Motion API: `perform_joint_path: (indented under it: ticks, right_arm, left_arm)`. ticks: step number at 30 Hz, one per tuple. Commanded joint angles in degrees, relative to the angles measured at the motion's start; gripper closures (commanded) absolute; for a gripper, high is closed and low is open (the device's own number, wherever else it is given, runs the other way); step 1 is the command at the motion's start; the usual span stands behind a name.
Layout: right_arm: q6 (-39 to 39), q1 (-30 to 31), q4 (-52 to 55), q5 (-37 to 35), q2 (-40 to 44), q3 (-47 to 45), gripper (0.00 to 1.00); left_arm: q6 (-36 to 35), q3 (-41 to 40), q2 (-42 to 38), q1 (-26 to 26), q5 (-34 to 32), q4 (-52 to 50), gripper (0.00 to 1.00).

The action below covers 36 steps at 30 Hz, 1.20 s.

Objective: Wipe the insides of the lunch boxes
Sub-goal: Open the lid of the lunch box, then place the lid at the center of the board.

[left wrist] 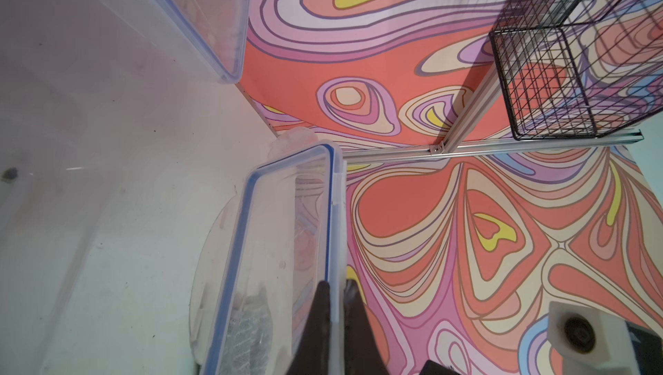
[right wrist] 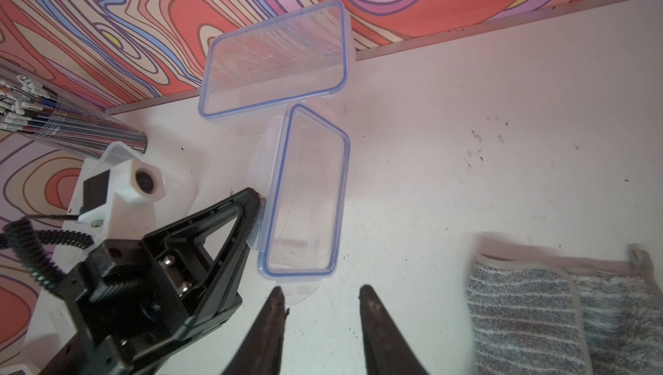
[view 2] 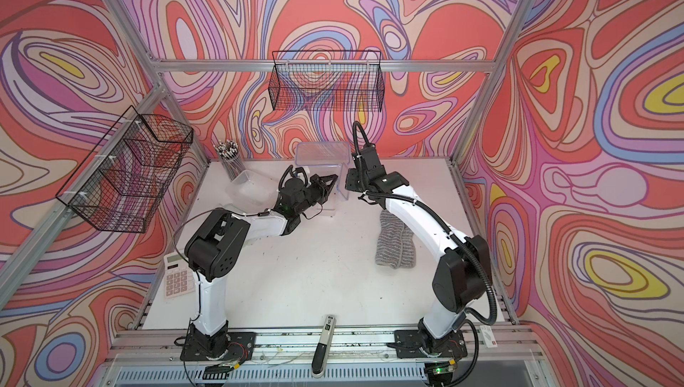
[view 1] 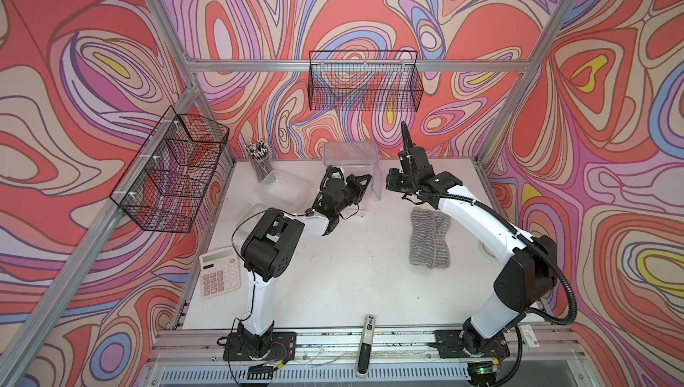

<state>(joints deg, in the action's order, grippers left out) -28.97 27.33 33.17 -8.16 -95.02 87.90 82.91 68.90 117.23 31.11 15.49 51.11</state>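
Lunch box (right wrist: 305, 194) blue-rimmed, left jaws clamped on its lid, right jaws apart

Grey cloth (view 1: 430, 237), calculator (view 1: 220, 274) and pen cup (view 1: 261, 166) lie well apart.

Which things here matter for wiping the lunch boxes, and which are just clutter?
For the job:
- large lunch box
- medium lunch box, its lid pinched by left gripper
- frosted tub
- grey cloth

Lying about:
- pen cup
- calculator
- pen-like tool
- wire baskets
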Motion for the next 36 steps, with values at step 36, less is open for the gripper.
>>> perform_joint_path:
  ticks: [36]
  right_arm:
    - [-3.85,-0.26,-7.72,7.11,7.76,-10.64,0.63]
  left_arm:
    - [-44.47,3.23,-38.44,0.62,-36.68,-112.51,1.0]
